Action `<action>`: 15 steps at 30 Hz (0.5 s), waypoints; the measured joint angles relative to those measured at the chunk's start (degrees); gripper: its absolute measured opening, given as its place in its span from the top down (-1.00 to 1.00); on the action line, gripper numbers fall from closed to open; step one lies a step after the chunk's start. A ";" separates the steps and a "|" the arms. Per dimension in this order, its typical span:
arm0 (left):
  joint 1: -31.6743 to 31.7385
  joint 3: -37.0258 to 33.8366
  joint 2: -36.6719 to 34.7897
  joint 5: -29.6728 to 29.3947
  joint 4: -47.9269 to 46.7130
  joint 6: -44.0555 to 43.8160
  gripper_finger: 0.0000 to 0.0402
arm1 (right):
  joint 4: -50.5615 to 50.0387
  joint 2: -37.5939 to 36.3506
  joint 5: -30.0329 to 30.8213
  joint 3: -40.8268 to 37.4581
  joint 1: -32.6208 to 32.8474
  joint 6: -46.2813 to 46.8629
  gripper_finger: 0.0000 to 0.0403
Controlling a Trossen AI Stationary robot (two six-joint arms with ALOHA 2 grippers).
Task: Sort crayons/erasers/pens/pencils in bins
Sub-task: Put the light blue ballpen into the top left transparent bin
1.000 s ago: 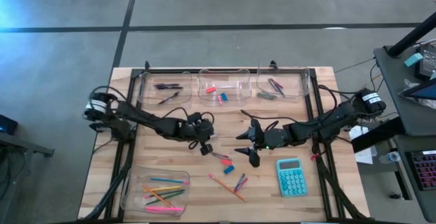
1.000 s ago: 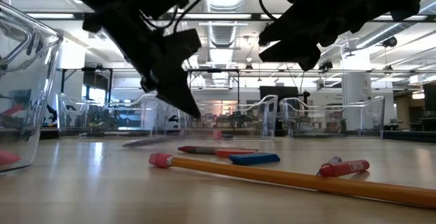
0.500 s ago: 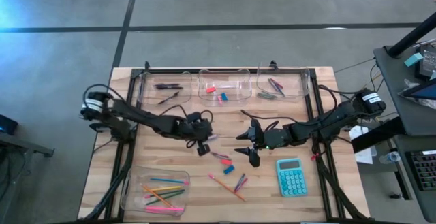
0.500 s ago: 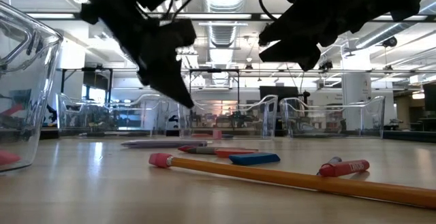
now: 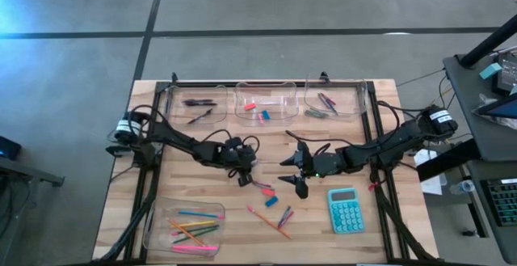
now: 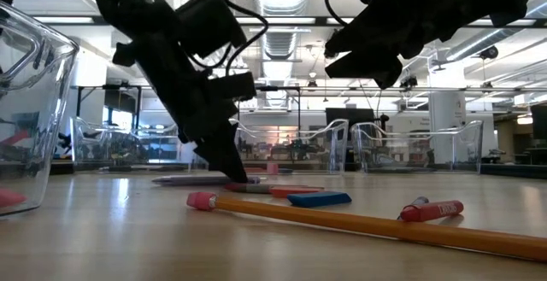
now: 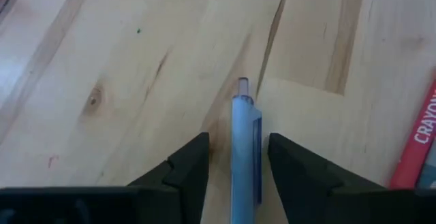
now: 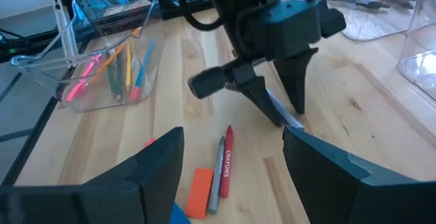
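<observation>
A pale blue pen (image 7: 244, 142) lies flat on the wooden table. My left gripper (image 5: 245, 177) is down at the table with its fingers open, one on each side of the pen, a gap showing on both sides. In the low view its tip (image 6: 232, 175) is at the pen (image 6: 201, 179). My right gripper (image 5: 300, 174) hangs open above the table to the right, with nothing in it. A red crayon (image 8: 227, 157), a grey crayon (image 8: 218, 169), a pink eraser (image 5: 268, 192), a blue eraser (image 5: 272, 200) and an orange pencil (image 5: 268, 221) lie loose nearby.
Three clear bins stand along the far edge: left (image 5: 194, 104), middle (image 5: 262, 103), right (image 5: 333, 100). A fourth bin (image 5: 184, 227), holding coloured pencils, is near left. A teal calculator (image 5: 346, 209) lies near right. More sticks (image 5: 284, 216) lie beside the orange pencil.
My left gripper has come down from above the table to the tabletop and shifted a little toward the near edge, so that it now stands over the pale pen. My right gripper has kept still.
</observation>
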 joint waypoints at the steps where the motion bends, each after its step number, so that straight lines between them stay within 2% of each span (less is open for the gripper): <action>1: 0.06 0.04 0.33 -0.05 0.01 -0.01 0.29 | -0.03 0.00 -0.01 0.00 0.02 -0.03 -0.18; 15: -0.35 0.17 1.29 3.65 0.35 -0.11 0.25 | -0.15 0.00 -0.02 0.00 0.02 -0.09 -0.18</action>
